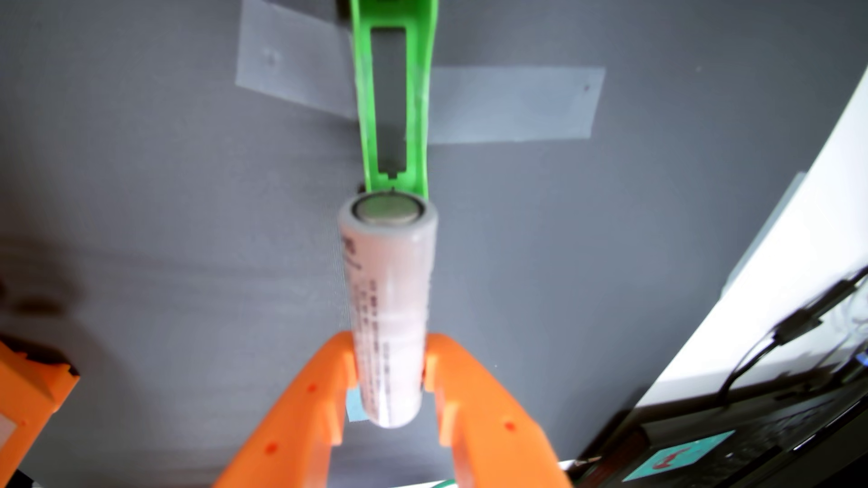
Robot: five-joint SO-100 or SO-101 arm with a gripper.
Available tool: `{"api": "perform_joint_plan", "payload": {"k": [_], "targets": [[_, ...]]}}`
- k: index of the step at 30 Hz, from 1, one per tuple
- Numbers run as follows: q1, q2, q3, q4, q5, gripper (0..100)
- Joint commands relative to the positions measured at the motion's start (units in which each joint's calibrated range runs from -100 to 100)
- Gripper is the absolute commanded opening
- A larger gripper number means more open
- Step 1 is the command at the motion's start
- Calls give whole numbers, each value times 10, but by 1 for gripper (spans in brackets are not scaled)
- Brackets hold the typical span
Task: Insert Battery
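Observation:
In the wrist view my orange gripper [389, 366] is shut on a white cylindrical battery [387, 291] with small grey print. The battery points away from me, its flat metal end toward the green battery holder [393, 94]. The holder is a long green frame with an empty rectangular slot, taped to the grey mat. The battery's far end sits just before the holder's near end, lined up with the slot, and it is held above the mat. Whether it touches the holder is unclear.
Clear tape strips [512, 105] hold the holder on the grey mat [164, 211]. A white surface [789, 263] and a dark device with cables [751, 431] lie at the right. An orange arm part [28, 389] is at the lower left.

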Motion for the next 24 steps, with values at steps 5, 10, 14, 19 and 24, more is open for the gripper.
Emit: {"api": "perform_joint_plan", "payload": {"k": [5, 10, 14, 19, 24], "targets": [[-40, -8, -25, -4, -27, 2], [-33, -8, -17, -21, -27, 2], [-36, -7, 2, -57, -28, 2], [-43, -7, 18, -79, -36, 2], [-46, 12, 27, -81, -38, 2]]}}
